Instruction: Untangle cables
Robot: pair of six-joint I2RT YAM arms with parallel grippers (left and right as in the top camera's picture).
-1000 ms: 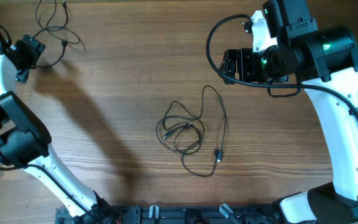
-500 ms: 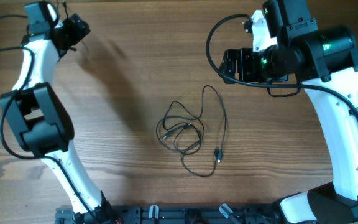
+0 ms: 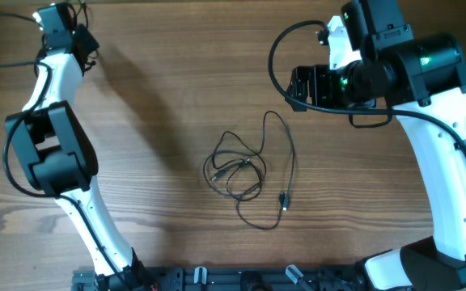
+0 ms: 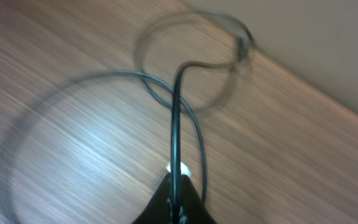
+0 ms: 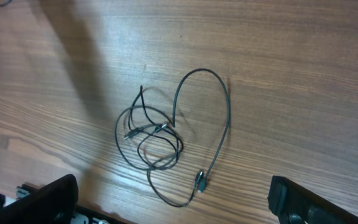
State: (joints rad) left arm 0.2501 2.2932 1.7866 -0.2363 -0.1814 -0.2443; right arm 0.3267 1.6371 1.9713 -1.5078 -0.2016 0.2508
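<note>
The left gripper (image 4: 176, 199) is pinched closed on one thin black wire (image 4: 176, 124), its arm stretched to the far left corner of the table (image 3: 160, 121) (the wire's loops there are blurred). The right gripper (image 3: 301, 85) hangs spread wide and empty, well apart from one loose tangle (image 3: 245, 174) of cables lying mid-table; how many strands it holds I cannot tell.

A wood-grain table (image 3: 176, 97), smooth and faintly sheened, is being crossed by thin black cables (image 3: 239, 166) sheathed in matt plastic. Right of that tangle, glossy white plastic shells and matt black housings are being shown on the right arm (image 3: 451, 186).
</note>
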